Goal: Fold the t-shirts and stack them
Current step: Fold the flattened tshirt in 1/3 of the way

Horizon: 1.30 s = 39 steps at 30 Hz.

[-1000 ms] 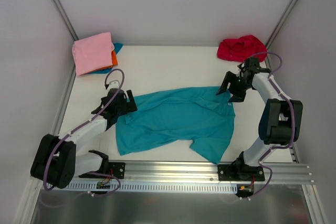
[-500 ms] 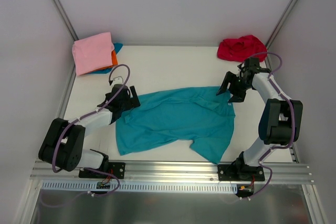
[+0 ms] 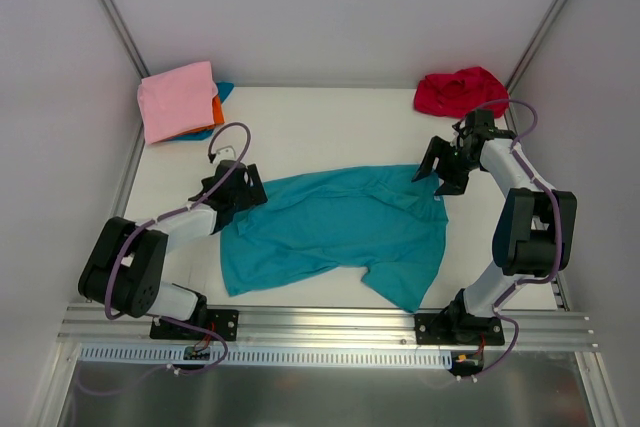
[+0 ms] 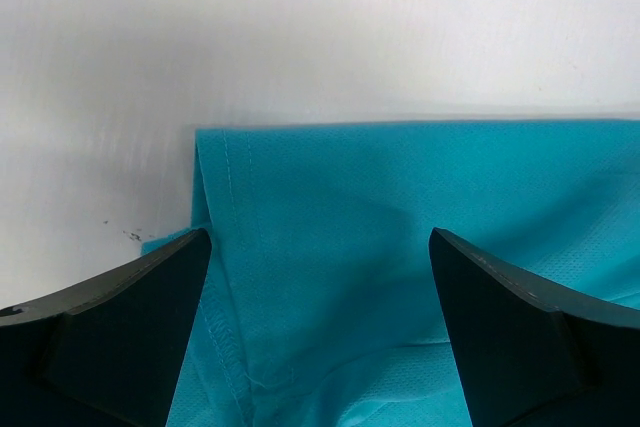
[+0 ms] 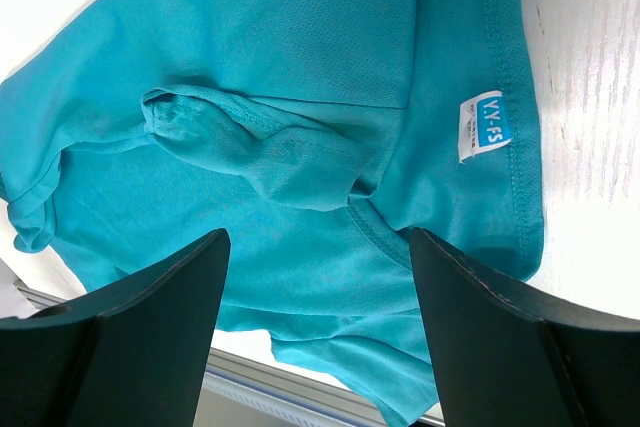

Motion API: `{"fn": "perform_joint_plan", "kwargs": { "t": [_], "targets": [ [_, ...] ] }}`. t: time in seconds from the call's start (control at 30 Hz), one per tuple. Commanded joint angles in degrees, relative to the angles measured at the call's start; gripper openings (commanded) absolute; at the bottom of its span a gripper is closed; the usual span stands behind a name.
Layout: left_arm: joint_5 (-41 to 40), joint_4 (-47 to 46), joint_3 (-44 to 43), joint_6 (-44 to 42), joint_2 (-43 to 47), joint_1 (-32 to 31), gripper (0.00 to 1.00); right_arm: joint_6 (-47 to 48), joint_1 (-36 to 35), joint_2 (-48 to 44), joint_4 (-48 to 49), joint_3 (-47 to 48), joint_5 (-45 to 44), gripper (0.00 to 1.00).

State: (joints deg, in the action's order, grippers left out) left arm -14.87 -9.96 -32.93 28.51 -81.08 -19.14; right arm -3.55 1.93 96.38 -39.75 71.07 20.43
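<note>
A teal t-shirt (image 3: 340, 227) lies spread and rumpled in the middle of the white table. My left gripper (image 3: 250, 190) is open over its far left corner; in the left wrist view the hemmed corner (image 4: 225, 207) lies between my fingers (image 4: 120, 317). My right gripper (image 3: 432, 169) is open above the shirt's far right edge. The right wrist view shows the shirt (image 5: 300, 147) with a white label (image 5: 485, 125) and a bunched fold (image 5: 255, 152).
A folded stack with a pink shirt (image 3: 178, 99) on top, over orange and blue ones, sits at the far left corner. A crumpled red shirt (image 3: 460, 91) lies at the far right corner. A metal rail (image 3: 330, 325) runs along the near edge.
My left gripper has moved only a little, staying over the shirt's far left corner. The right arm has not moved.
</note>
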Motion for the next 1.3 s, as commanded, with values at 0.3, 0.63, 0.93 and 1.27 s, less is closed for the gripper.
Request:
{"fn": "perform_joint_plan", "kwargs": {
  "t": [0.3,0.63,0.93,1.27],
  "targets": [
    [-2.35,-0.33,-4.69,0.14,-1.80,0.15,0.92,1.00,0.09,0.04,-0.59,0.65,0.67,0.77],
    [-5.25,2.13,-5.13,-1.35,-1.80,0.41,0.92,1.00,0.00,0.65,-0.24,0.56,1.02,0.77],
    [-5.34,3.01,-6.88,-1.09,-4.61,0.59,0.92,0.92,0.00,0.65,-0.33,0.30,0.93,0.78],
    [-4.64,3.98,-9.00,-1.35,-6.81,0.68,0.91,0.92,0.09,0.48,-0.42,0.56,1.46,0.77]
  ]
}}
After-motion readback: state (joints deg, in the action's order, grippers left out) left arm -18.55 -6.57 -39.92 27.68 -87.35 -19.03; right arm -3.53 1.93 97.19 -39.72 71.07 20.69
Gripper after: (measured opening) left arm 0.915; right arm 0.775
